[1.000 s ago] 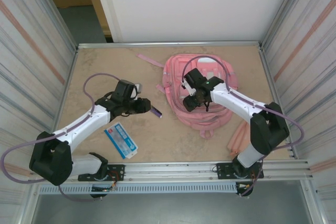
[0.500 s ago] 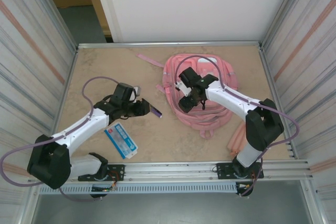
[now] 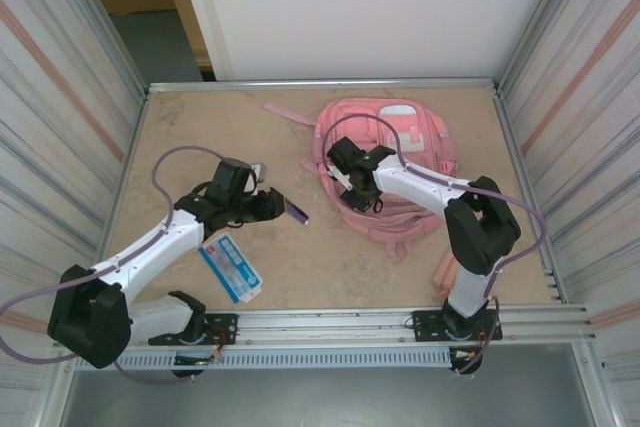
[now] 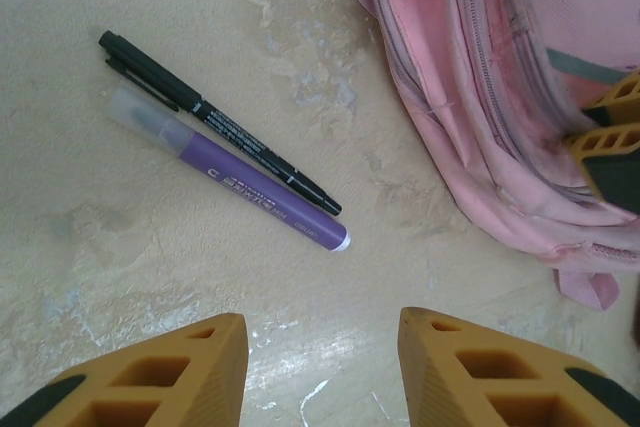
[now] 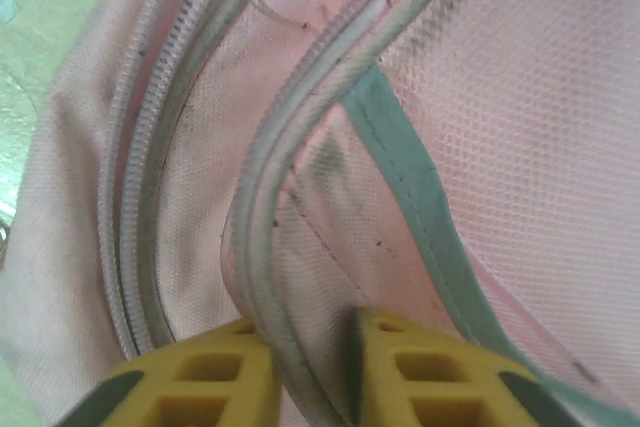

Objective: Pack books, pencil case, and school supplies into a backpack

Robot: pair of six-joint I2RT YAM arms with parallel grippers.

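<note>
The pink backpack [image 3: 405,152] lies flat at the back right of the table. My right gripper [image 3: 345,173] sits at its left edge, and in the right wrist view its jaws [image 5: 312,372] are closing on a fold of the backpack's zipper seam [image 5: 280,197]. My left gripper [image 4: 322,367] is open and hovers low over the bare table just short of the school supplies: a purple pen [image 4: 232,184] and a thin black pen [image 4: 215,123] lie side by side, also seen from above [image 3: 297,213]. The light blue pencil case [image 3: 230,267] lies near the left arm. A pale pink ribbed book [image 3: 441,269] peeks out beside the right arm's base.
Metal walls close in the table [image 3: 200,127] on the left and right, and a rail runs along the near edge. A loose pink strap [image 3: 285,114] trails from the backpack toward the back. Bare tabletop stretches between the pens and the backpack's left side [image 4: 470,187].
My right gripper has shifted slightly at the backpack's left edge and is closing on the zipper seam. The left gripper has barely shifted and stays open by the pens.
</note>
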